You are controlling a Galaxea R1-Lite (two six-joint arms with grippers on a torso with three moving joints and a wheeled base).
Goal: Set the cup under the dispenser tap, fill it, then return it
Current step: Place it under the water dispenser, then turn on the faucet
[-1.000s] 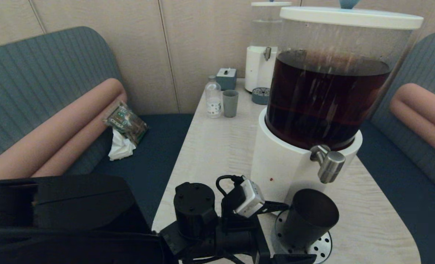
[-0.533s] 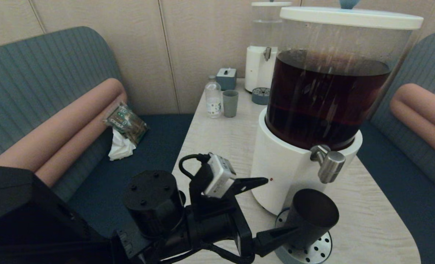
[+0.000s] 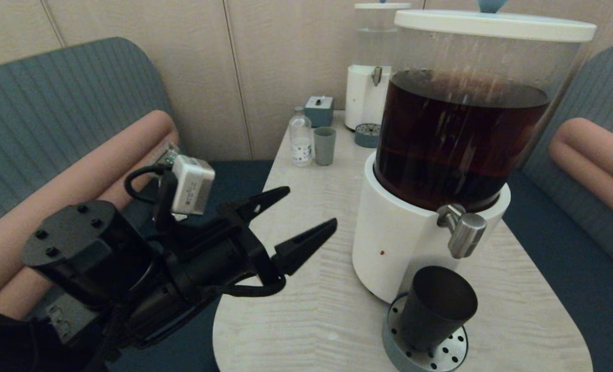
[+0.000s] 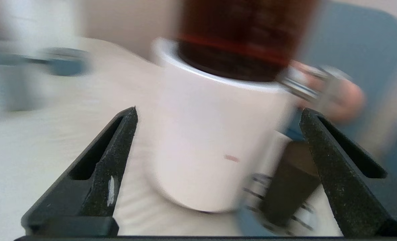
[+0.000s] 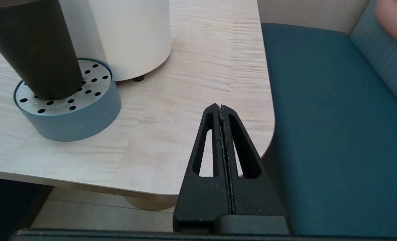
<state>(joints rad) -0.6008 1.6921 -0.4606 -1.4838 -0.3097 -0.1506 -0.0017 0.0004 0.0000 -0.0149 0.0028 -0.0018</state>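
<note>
Cup (image 3: pixel 434 307) under tap (image 3: pixel 464 235) — left tool (image 3: pixel 309 217) apart

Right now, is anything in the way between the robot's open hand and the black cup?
No. The dispenser's white base stands beside the line from the open left gripper to the cup, which stands on the drip tray under the tap.

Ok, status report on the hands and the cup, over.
Left hand open, empty, left of the dispenser. Right hand shut, off the table edge. Cup upright on drip tray under tap. Nothing blocking.
</note>
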